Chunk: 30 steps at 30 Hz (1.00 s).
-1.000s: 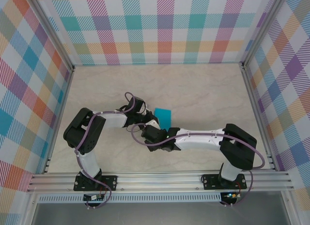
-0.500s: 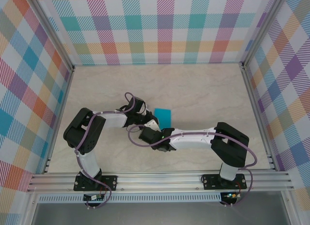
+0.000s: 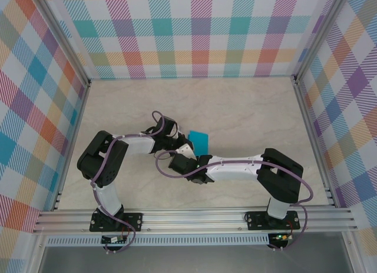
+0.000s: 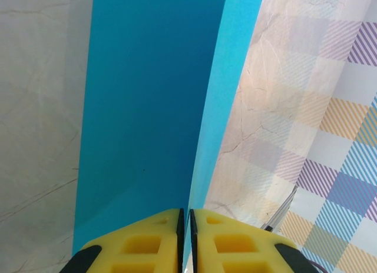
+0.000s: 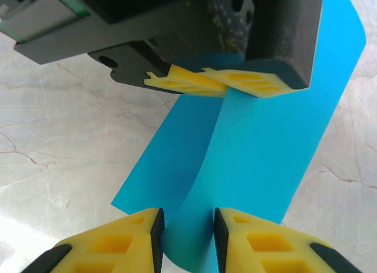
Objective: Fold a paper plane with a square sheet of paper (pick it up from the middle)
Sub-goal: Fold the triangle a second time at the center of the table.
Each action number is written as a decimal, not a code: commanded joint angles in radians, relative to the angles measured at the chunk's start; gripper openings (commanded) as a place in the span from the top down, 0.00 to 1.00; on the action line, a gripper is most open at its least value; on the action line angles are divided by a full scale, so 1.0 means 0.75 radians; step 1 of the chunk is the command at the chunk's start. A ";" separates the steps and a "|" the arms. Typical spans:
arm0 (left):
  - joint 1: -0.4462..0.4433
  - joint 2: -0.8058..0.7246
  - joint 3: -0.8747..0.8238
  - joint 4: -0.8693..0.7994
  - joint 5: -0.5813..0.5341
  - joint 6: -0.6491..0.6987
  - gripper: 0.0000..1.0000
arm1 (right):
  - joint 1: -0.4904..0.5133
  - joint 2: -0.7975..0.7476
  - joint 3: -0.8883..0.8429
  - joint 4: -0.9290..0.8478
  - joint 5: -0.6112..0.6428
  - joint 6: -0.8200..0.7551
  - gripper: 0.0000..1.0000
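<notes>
Left tool (image 4: 184, 214) clenched on thin teal-blue folded paper sheet (image 4: 147, 108); right tool (image 5: 185, 214) straddles its curl, grip impossible to tell; sheet's edges cut off.

White arm links (image 3: 235, 166), black joints (image 3: 285, 182), purple cables (image 3: 158, 115); yellow ribbed jaws (black housings).

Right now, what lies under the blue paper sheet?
The marbled table shows all around the blue paper sheet and likely continues beneath it. The patch directly under the sheet is covered.
</notes>
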 commanded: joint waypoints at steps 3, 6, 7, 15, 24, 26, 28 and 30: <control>0.002 -0.032 0.040 -0.043 0.008 0.026 0.87 | 0.009 -0.044 -0.013 0.001 0.012 0.001 0.64; 0.002 -0.034 0.041 -0.048 0.002 0.026 0.87 | 0.010 -0.038 0.000 -0.010 0.018 0.002 0.68; 0.002 -0.034 0.043 -0.050 0.001 0.026 0.87 | 0.010 -0.037 0.001 -0.011 0.018 -0.001 0.69; 0.002 -0.034 0.049 -0.070 -0.009 0.032 0.88 | 0.009 -0.096 -0.023 -0.007 0.016 -0.005 0.73; 0.002 -0.039 0.053 -0.076 -0.012 0.030 0.88 | -0.027 -0.109 -0.040 -0.013 -0.039 -0.005 0.90; 0.001 -0.040 0.057 -0.082 -0.014 0.032 0.88 | -0.036 -0.117 -0.048 -0.005 -0.053 -0.007 0.92; 0.004 -0.037 0.059 -0.083 -0.013 0.032 0.87 | -0.046 -0.136 -0.061 0.013 -0.083 -0.013 0.93; 0.001 -0.040 0.059 -0.082 -0.017 0.032 0.85 | -0.059 -0.163 -0.083 0.040 -0.123 -0.017 0.94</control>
